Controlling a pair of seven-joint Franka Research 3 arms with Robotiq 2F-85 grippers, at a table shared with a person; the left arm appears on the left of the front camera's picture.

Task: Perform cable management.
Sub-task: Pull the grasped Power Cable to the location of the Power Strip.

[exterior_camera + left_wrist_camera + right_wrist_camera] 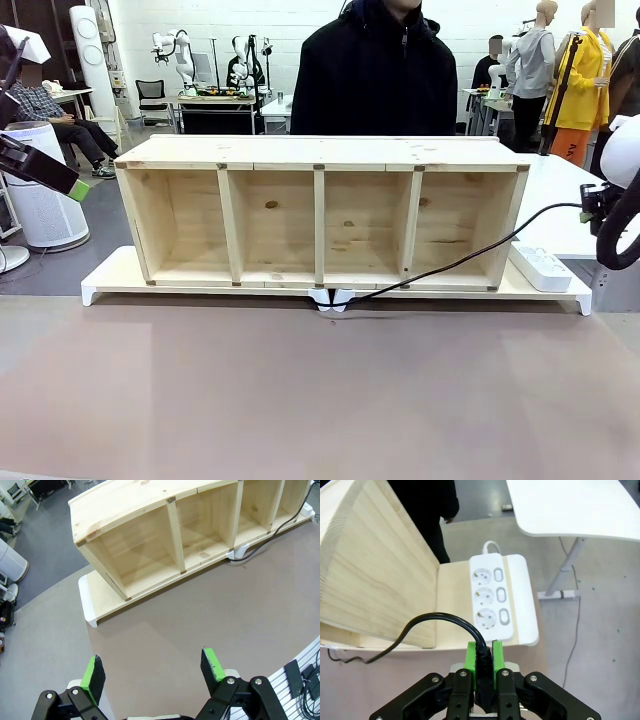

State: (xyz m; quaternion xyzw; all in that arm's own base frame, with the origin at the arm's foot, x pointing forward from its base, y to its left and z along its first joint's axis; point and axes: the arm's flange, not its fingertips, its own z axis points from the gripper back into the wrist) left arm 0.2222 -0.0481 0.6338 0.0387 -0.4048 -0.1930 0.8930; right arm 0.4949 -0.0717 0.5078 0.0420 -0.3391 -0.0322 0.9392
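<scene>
Grey floor (50, 270), white wall (280, 25), white table (565, 195).

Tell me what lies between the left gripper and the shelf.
Bare brown table, seen in the left wrist view. Nothing lies on it between the open left gripper and the white board under the shelf.

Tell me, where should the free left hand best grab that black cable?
Probably the raised stretch of the cable between the white clip and the right hand, which is shut on it. There the cord slants clear in front of the shelf, so the open left hand could come from the front, closing across the cord.
</scene>
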